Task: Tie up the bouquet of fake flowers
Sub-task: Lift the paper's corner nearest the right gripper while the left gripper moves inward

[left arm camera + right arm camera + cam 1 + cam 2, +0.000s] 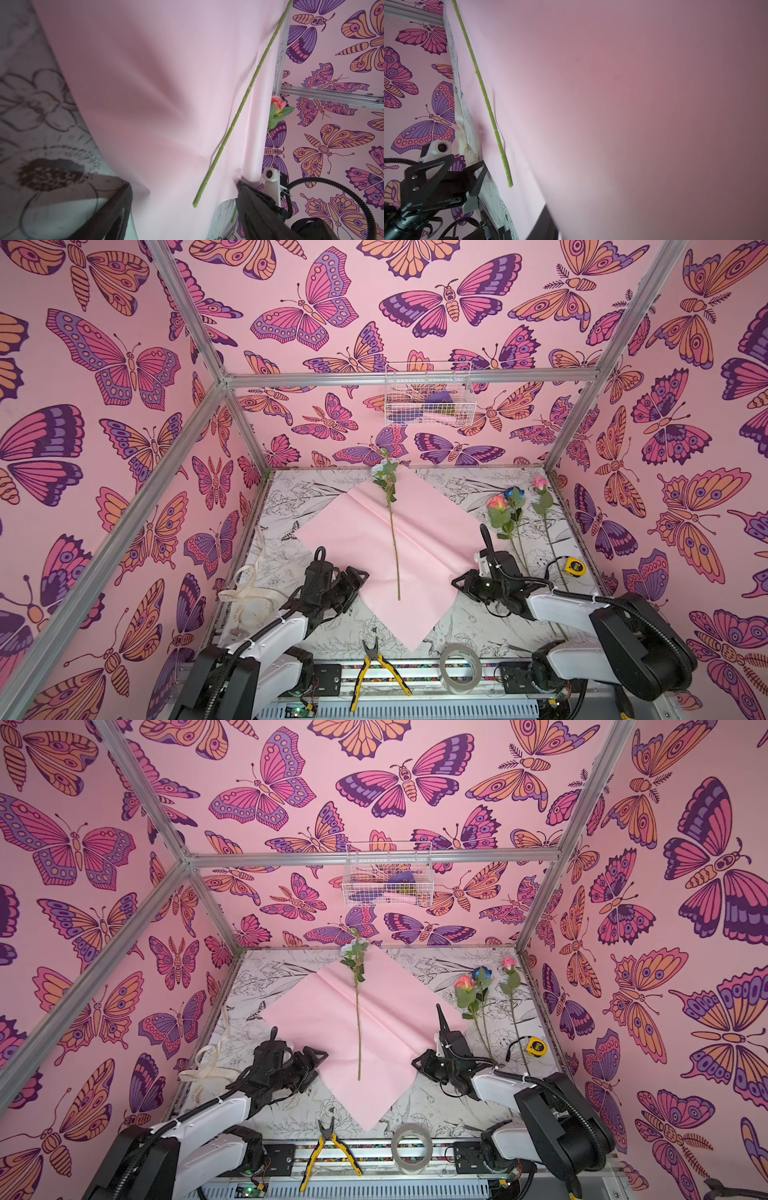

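On the table (457, 626), whose top is printed with line-drawn flowers, a sheet of pink paper (353, 531) lies flat and turned like a diamond, one corner to the far side and one toward the arms, with nothing rolled into a cone or tied. A white rose (392, 526) lies along its middle, head and leaves at the far corner and the bare green stem ending short of the near corner. Both wrist views show that stem resting on the sheet. The other three flowers lie off the paper on the right of the table, heads to the far side. A coral-pink rose (497, 504) and a blue rose (512, 493) lie close together, and a pink rose (541, 484) lies just beyond them toward the table's right edge. A cream ribbon (245, 585) lies in loose loops on the left of the table, apart from the paper. The left gripper (358, 578) sits low at the sheet's near left edge with its jaws wide apart, and its fingers (108, 207) grip nothing. The right gripper (458, 583) is at the sheet's near right edge. Its wrist view is filled with blurred pink paper very close — whether its jaws have closed on the sheet I cannot tell. Along the near edge lie yellow-handled pliers (376, 664) and a roll of tape (460, 668). A yellow tape measure (574, 565) sits near the right edge, and a wire basket (428, 393) hangs on the back wall (316, 406).
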